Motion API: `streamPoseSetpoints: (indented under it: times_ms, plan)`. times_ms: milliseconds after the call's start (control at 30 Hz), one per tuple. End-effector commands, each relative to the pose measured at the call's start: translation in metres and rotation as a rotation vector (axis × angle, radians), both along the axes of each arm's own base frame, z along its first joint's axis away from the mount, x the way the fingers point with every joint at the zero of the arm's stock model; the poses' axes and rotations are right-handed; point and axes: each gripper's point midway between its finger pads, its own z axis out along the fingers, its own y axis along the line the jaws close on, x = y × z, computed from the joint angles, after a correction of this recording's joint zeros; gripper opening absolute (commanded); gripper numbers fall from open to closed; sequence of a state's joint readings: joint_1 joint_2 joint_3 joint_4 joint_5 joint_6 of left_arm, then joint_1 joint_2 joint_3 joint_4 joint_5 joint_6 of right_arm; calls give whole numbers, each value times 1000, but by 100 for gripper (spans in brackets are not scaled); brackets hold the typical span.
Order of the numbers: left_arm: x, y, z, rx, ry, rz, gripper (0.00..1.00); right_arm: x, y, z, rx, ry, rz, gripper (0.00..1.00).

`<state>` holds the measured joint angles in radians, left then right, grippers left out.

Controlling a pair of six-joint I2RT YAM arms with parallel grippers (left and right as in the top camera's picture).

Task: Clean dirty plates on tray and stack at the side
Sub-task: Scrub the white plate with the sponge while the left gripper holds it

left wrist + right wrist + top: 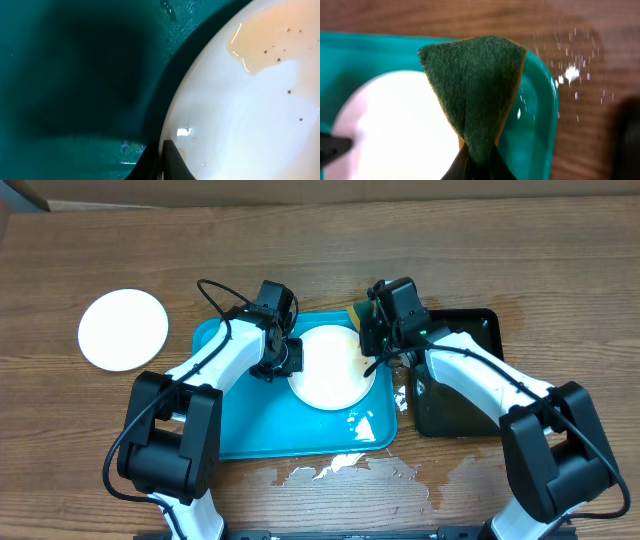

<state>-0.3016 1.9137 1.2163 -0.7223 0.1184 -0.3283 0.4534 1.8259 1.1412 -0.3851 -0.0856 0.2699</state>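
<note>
The tray (230, 430) is a glossy teal plastic rectangle with rounded corners and a raised rim, lying mid-bench (560, 270). Its floor is wet, with beads of water near the front right corner. On its right half sits the soiled plate (330, 380), round, shallow and smooth white. The left wrist view shows a thin tan film of liquid and small dark specks on its face.

The left end effector (288, 360) is clenched on this plate's left rim, its dark fingers (172, 160) closing at the very edge. The right end effector (372, 320) grasps a sponge (475, 95) pinched into a wedge. The sponge is coarse dark green scouring fibre with a thin yellow foam edge, and it hangs over the tray's far right corner beside the plate; whether it touches the plate cannot be told.

A second plate (123, 330), plain white, lies on the wood-grain bench well left of the tray. A black tray (482, 328) sits just right of the teal one, partly hidden under the right arm. A ragged puddle (345, 470) spreads on the wood in front of the tray, and white flecks (570, 75) dot the wood beyond its corner.
</note>
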Motion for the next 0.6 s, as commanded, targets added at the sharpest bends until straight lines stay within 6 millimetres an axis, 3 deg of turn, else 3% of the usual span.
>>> streamPoseSetpoints:
  times_ms: [0,167,400,567]
  plan:
    - [-3,6,-6,49,8,-36,4,-7,-2,-2,-10,6,11,4]
    - [-3,6,-6,48,5,-33,4,-23,11,-7,64,67,68,4]
    - [-2,5,-6,46,5,-25,4,-30,25,-6,89,74,109,4]
    - [-3,2,-6,28,8,-37,4,-22,35,1,105,21,121,4]
